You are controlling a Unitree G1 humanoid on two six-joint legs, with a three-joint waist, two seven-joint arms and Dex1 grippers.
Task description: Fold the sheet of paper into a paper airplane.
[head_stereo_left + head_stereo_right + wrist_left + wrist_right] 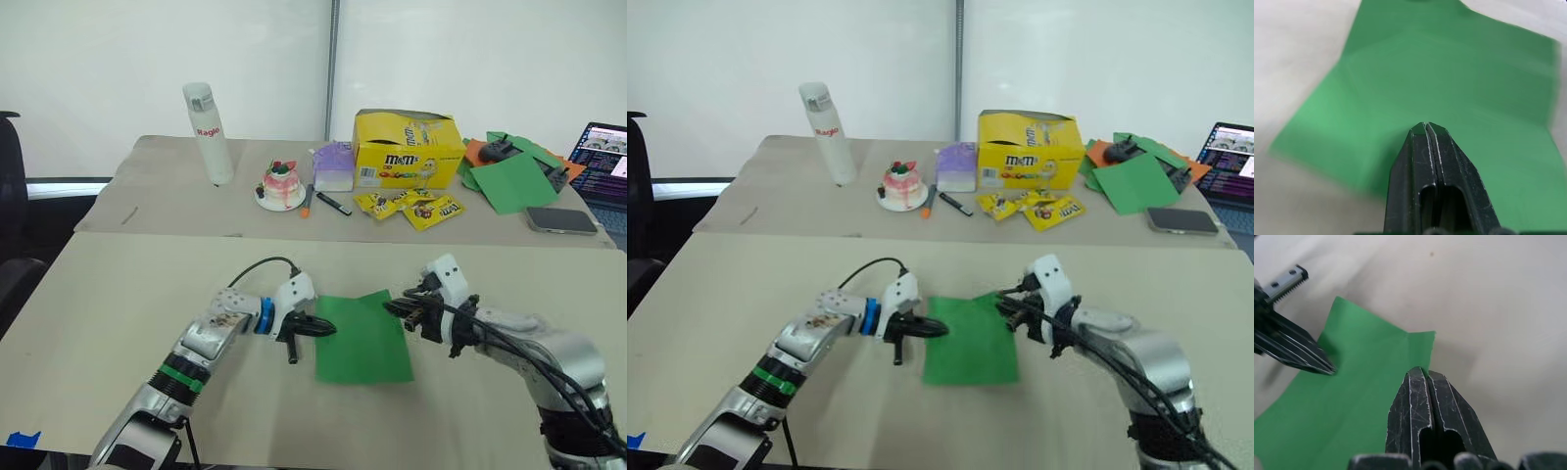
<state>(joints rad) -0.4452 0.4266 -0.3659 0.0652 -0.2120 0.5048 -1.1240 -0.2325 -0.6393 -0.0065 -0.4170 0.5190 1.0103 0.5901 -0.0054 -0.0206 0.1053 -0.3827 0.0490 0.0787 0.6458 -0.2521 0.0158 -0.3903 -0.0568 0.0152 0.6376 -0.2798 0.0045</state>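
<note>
My left tool (318,327) sits at the left edge of the sheet of paper (364,337), fingers pressed together with the tip resting on the green, not pinching anything as far as I can tell. My right tool (400,307) is at the sheet's upper right corner, jaws closed, and the right wrist view shows a sliver of that corner caught between the tips, so I read it as gripping the paper's edge. The sheet lies low centre in the left eye view, mostly flat on the surface (137,294), one faint crease running across it and the held corner slightly raised. Progress looks early: maybe one fold line set, no pointed nose, no wings, nothing resembling a plane yet. Nearly all folding remains, probably starting with bringing this corner across.
</note>
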